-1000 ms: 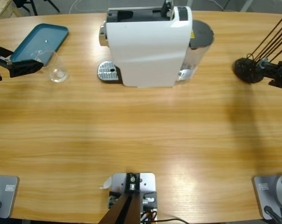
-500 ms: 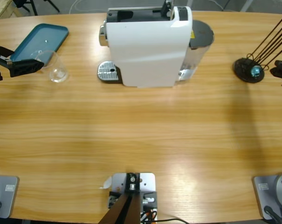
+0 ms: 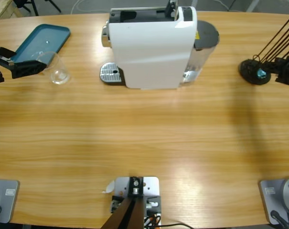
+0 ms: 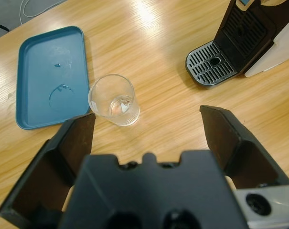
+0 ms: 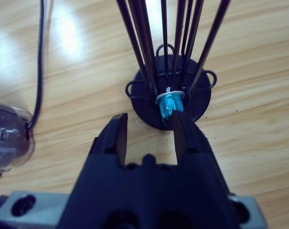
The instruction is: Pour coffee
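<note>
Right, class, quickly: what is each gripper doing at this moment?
Left gripper: open, empty, glass cup ahead of it.
Right gripper: open, empty, at the blue capsule in the black wire holder.

In the high view the left gripper (image 3: 25, 68) is running off the picture's left edge, its arm out of sight. The right gripper (image 3: 283, 71) is cut by the right edge beside the rack (image 3: 254, 72). The rack's rods are leaving the top of the right wrist view. The capsule (image 5: 169, 102) is sitting in front of those rods and partly behind one jaw.
</note>
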`<state>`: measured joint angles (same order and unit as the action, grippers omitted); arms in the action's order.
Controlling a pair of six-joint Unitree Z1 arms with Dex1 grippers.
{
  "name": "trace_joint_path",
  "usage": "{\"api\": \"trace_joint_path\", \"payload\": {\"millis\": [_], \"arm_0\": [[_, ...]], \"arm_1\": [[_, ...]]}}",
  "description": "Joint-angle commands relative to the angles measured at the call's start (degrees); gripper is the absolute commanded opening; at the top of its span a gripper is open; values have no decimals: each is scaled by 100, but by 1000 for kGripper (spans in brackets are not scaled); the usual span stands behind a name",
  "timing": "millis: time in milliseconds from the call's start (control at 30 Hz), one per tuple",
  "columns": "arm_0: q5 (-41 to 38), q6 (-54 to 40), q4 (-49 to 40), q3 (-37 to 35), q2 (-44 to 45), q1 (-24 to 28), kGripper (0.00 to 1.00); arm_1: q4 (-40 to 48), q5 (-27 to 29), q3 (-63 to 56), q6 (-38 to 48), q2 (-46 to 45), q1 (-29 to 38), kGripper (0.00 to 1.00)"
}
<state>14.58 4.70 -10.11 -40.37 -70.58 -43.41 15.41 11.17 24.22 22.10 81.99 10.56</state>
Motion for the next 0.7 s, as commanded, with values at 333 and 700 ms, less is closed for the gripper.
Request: {"api": "trace_joint_path", "payload": {"millis": [333,700], "arm_0": [[-87,57,62,152,-245,-54,945],[-87,57,62,143,-279,-54,945]], "arm_1": [[494,26,-207,166,805,-154,338],[545,73,-225,166,947,-318,333]]}}
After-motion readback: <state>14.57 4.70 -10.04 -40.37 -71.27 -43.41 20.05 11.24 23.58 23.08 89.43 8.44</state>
